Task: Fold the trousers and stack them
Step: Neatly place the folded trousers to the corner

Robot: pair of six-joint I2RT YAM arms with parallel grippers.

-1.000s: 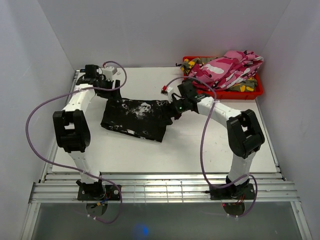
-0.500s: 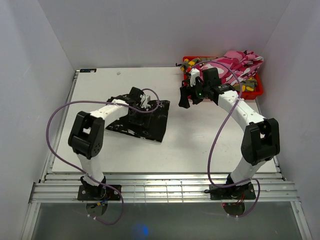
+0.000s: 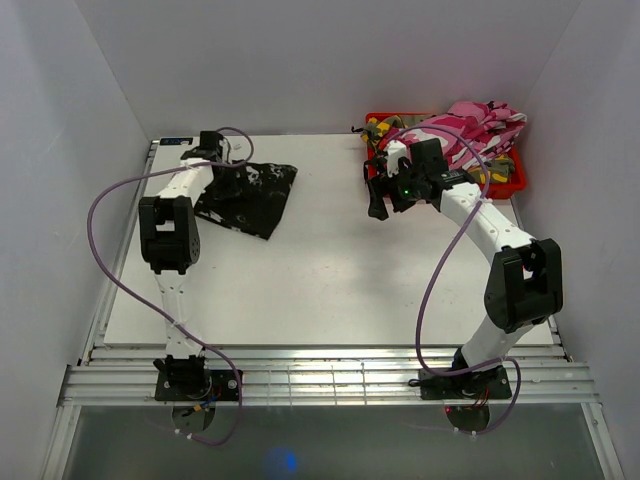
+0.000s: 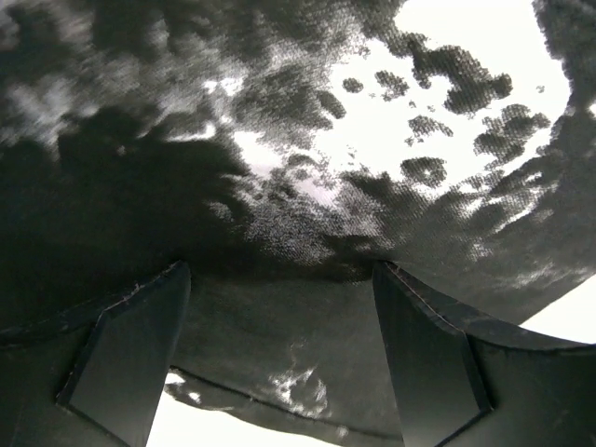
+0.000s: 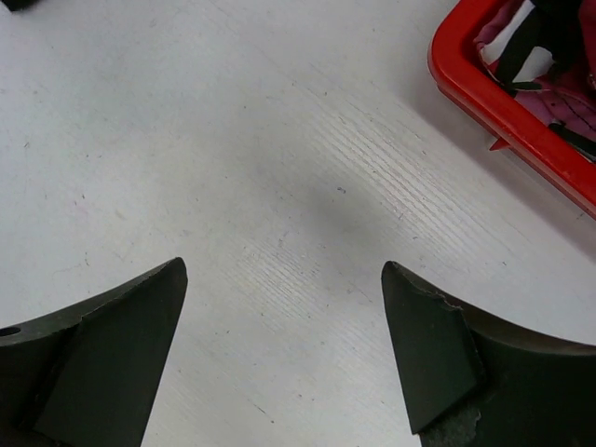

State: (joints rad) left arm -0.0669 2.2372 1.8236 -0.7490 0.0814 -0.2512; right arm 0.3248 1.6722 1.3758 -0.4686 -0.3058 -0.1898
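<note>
Where the white table [image 3: 330, 270] reaches its far-left corner, black trousers [image 3: 245, 195], soft weave splotched white, lie folded in a rumpled slab just beneath the left gripper [image 4: 279, 279], spread wide and empty. Also wide, the right gripper [image 5: 284, 270] hangs over grained tabletop beside a red plastic bin [image 3: 480, 187] heaped with pink camouflage trousers [image 3: 460, 135].

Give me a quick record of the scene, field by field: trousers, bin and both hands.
black trousers: folded, far left of the table
pink trousers: piled in the red bin, far right corner
left hand: open, right over the black trousers, gripping nothing
right hand: open, empty, above bare table beside the bin
stack: only the black pair lies on the table
</note>
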